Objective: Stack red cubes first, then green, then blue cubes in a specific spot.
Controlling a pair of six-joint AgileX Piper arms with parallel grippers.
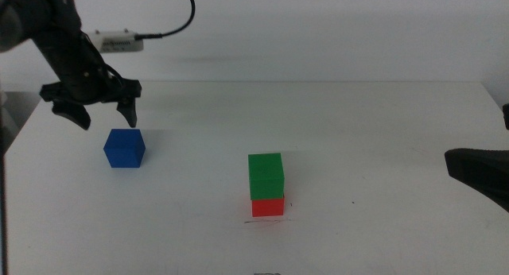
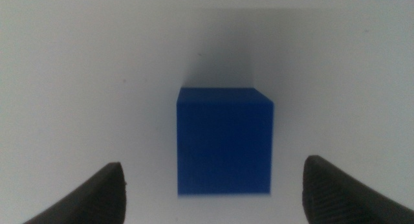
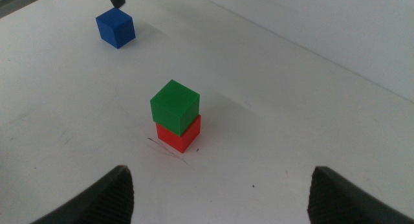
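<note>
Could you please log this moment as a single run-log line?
stack: green cube on red cube | left gripper: open, above blue cube | right gripper: open, waiting at the table's right | next: probably grasp blue

**Camera placement**

The table is seen from above and in front by the middle view. The blue cube [image 2: 224, 141] is looked down on closely by the left wrist view. The green cube [image 3: 174, 106] is viewed from farther away by the right wrist view; both cubes are shared with the middle view.
</note>
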